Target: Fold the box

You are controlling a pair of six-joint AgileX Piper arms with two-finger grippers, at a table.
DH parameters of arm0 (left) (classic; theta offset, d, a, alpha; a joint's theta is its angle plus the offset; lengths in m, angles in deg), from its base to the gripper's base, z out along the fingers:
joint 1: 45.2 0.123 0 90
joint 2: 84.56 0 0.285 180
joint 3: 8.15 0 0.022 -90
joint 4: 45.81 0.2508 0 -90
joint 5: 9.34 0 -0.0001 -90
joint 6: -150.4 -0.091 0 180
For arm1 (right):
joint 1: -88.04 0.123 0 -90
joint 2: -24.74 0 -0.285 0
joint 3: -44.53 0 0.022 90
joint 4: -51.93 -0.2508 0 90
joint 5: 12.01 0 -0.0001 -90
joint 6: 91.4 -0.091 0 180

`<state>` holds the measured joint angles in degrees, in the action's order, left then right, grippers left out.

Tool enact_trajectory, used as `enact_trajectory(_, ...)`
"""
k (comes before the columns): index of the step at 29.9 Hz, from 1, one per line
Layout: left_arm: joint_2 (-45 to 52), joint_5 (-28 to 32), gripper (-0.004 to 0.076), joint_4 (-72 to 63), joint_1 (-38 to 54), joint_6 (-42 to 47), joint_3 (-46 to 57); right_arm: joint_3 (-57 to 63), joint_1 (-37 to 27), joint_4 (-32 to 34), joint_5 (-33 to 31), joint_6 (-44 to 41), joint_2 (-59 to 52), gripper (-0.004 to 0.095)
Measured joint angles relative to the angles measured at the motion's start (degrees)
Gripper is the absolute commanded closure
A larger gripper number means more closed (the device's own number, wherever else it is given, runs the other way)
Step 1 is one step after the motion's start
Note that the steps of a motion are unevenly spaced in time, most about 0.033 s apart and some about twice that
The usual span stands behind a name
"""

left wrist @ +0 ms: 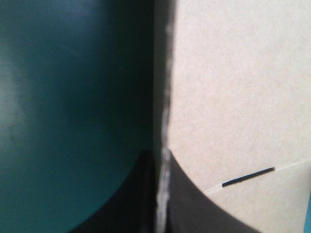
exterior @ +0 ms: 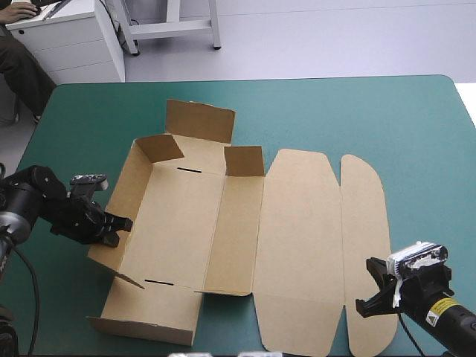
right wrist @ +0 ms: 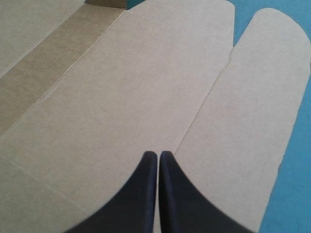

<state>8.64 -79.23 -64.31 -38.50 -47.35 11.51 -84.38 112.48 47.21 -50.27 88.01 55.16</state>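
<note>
The brown box (exterior: 223, 216) lies mostly flat on the teal-green cover, its lid panel and rounded tuck flap (exterior: 366, 245) spread out to the right. Its left wall (exterior: 123, 197) stands raised. My left gripper (exterior: 123, 223) is shut on that wall's upper edge; the left wrist view shows the board edge (left wrist: 163, 97) running between the all-but-closed fingers (left wrist: 184, 199). A slot (left wrist: 248, 176) shows in the base beside it. My right gripper (exterior: 370, 291) hovers at the front right with nothing in it. The right wrist view shows it shut (right wrist: 158, 155) above the crease between lid (right wrist: 121, 97) and tuck flap (right wrist: 262, 97).
A far end flap (exterior: 199, 119) and two short corner tabs (exterior: 244, 160) stand up at the box's back. A front flap (exterior: 149, 312) lies near the table's front edge. Bare teal-green cover (exterior: 416, 149) stretches to the right and back of the box.
</note>
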Motion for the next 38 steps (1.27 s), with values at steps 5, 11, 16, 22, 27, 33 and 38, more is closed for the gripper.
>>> enact_trajectory(5,-0.21,0.00,0.0734,8.96,-8.59,2.32,-6.02,0.00,0.00,-0.13,-0.63,0.00,0.00,0.0909)
enact_trajectory(11,-3.74,0.06,0.0734,21.78,-18.76,5.16,-10.10,0.00,0.00,-2.50,-1.49,0.00,0.00,0.0909)
enact_trajectory(16,-7.28,0.96,0.0734,30.12,-25.11,5.72,-11.29,0.00,0.00,-3.80,-1.73,0.00,0.00,0.0909)
enact_trajectory(22,-8.07,7.81,0.0734,37.71,-30.78,3.88,-11.76,0.00,0.00,-3.92,-3.22,0.00,0.00,0.0909)
enact_trajectory(27,-8.07,13.23,0.0734,46.73,-35.53,1.10,-11.76,0.00,0.00,-3.92,-4.68,0.00,0.00,0.0909)
enact_trajectory(33,-8.07,21.65,0.0734,56.16,-40.62,2.59,-11.76,0.00,0.00,-3.92,-5.11,0.00,0.00,0.0909)
enact_trajectory(38,-8.11,25.03,0.0734,65.47,-44.46,5.53,-11.76,0.00,0.00,-3.92,-5.11,0.00,0.00,0.0909)
